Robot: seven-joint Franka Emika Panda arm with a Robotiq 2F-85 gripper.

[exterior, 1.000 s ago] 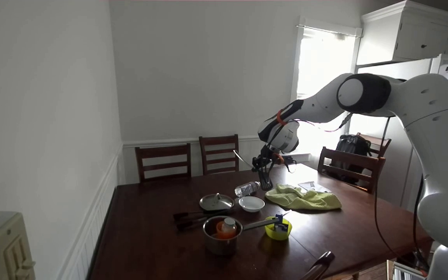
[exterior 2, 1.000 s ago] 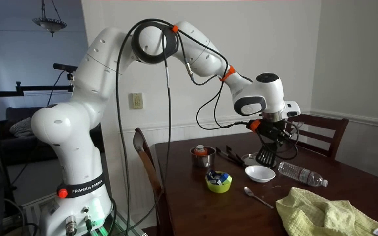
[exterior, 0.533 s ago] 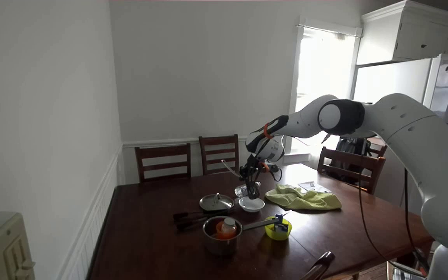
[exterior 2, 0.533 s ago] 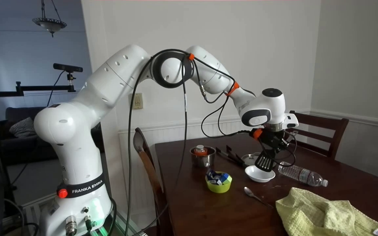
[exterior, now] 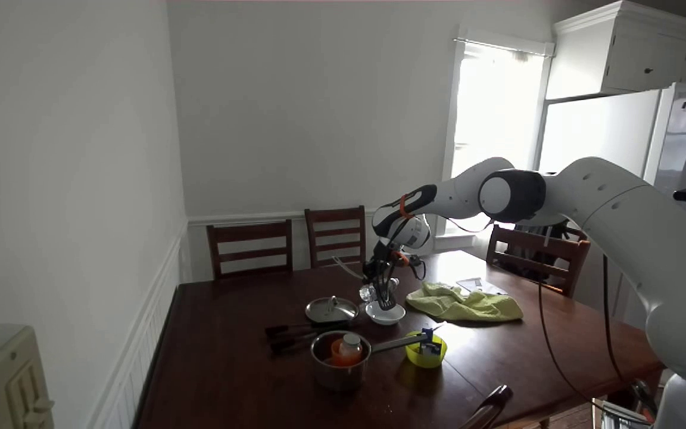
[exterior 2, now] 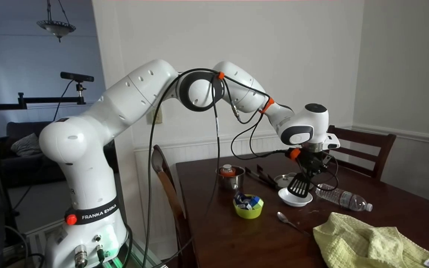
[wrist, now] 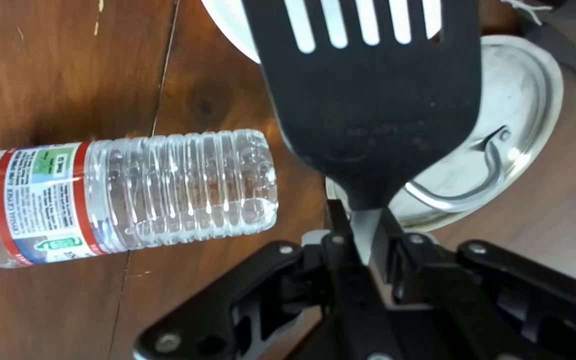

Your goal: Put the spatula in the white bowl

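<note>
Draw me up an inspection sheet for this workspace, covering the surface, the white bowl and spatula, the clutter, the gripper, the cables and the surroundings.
Surface: table, dark wood, lightly marked.
White bowl: upright on the table.
Spatula: hanging blade-down at the white bowl; whether it touches cannot be told.
Clutter: bottle on its side, pot lid, pot, yellow bowl, spoon, cloth, black utensil.
Gripper: shut on the spatula's handle.
Cables: hang in loops along the arm.
Surroundings: chairs, bright window, refrigerator.
</note>
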